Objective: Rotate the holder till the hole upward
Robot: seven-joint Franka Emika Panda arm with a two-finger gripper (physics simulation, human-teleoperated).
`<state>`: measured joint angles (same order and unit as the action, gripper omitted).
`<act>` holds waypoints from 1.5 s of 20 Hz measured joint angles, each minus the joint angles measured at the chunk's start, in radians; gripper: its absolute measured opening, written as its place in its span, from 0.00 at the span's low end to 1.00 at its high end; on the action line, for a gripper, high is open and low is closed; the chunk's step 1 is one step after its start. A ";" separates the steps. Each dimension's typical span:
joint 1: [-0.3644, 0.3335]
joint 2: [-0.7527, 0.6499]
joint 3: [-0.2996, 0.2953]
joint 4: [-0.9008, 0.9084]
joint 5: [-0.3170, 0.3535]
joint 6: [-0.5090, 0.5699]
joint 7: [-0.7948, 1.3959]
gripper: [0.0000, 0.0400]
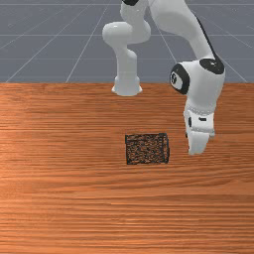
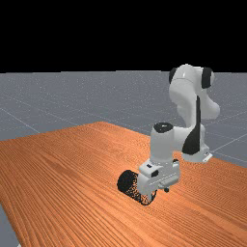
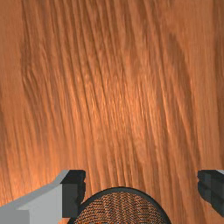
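Orange-brown wood of the table (image 1: pixel 64 213) lies nearest the camera, its grain running sideways along the front view's bottom edge. On it I see the black mesh holder (image 1: pixel 147 149), a little below the middle of the front view, lying on its side with its round ends facing sideways (so the hole isn't upward, whichever end it is; I can't tell). In the far view it slants across the lower middle, one ringed end toward the far view's lower right, partly covered by the gripper (image 1: pixel 196 149).

That gripper hangs low near the holder, on the front view's right. Its two fingers (image 3: pixel 73 192) stand spread wide apart; in the wrist view a dark curved rim with mesh inside shows between them, closer to one finger than to the other, and nothing is pinched.

Farther out, the white and grey arm (image 1: pixel 173 17) bends down through the upper right of the front view, and its base (image 1: pixel 127 82) stands at the table's back edge, upper middle. Behind spreads a grey floor (image 1: pixel 39 44) crossed by pale lines (rather like big tiles).
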<state>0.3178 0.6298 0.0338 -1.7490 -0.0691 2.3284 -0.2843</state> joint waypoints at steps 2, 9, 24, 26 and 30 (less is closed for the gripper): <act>0.085 0.074 -0.079 0.135 -0.117 -0.166 0.092 0.98; 0.100 0.139 -0.079 0.154 -0.118 -0.085 0.111 1.00; 0.266 0.395 -0.266 0.454 -0.304 -0.178 0.319 1.00; 0.318 0.174 -0.246 0.054 -0.320 -0.014 0.396 1.00; 0.450 0.039 -0.286 -0.200 -0.418 0.013 0.547 1.00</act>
<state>0.7674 0.6690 -0.2518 -1.9494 -0.4867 2.3411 0.2631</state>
